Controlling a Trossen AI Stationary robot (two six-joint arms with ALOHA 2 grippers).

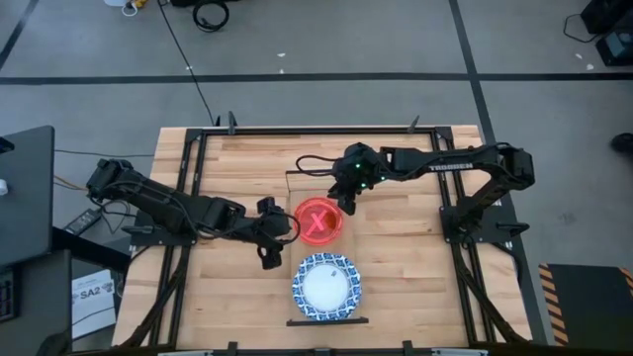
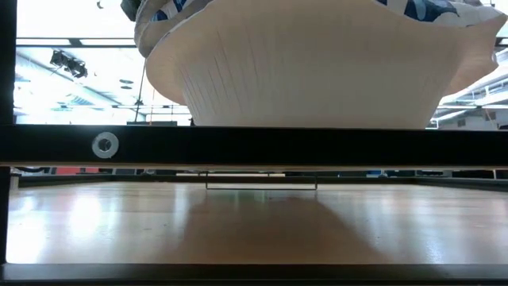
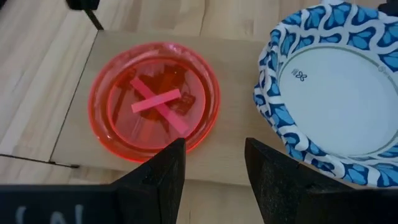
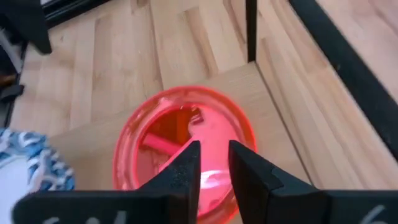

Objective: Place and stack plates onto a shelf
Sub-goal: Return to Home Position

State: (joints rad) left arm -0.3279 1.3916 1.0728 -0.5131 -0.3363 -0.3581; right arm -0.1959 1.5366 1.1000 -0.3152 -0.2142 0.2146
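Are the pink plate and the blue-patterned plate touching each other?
No, the left wrist view shows a strip of bare shelf between the pink plate and the blue-patterned plate.

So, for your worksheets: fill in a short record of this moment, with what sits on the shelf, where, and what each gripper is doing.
Shelf: light-wood board raised above the table
Red-pink plates: on the shelf, upper half in the high view
Blue-patterned plates: on the shelf, lower half, beside the red-pink plates but apart from them
Left gripper: open, empty, at the red-pink plates' edge
Right gripper: open by a narrow gap, empty, above the red-pink plates
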